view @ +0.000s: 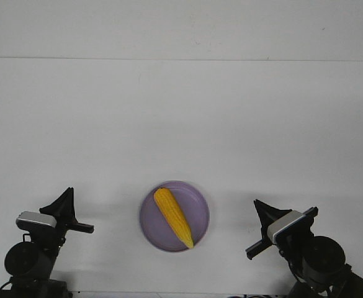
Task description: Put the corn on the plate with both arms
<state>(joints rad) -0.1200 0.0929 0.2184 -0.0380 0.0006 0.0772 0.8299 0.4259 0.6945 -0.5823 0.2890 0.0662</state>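
Observation:
The yellow-orange corn (174,217) lies on the round lavender plate (197,205) near the table's front edge. It lies diagonally, blunt end at the far left and paler tip at the near right rim. My left gripper (65,197) is left of the plate and clear of it. Its black fingers meet in a single point and hold nothing. My right gripper (262,208) is right of the plate and also clear of it. Its fingers meet in a point and are empty too.
The white table (181,124) stretches away to a seam near the back. Only the plate with the corn and my two arms at the front corners show on it.

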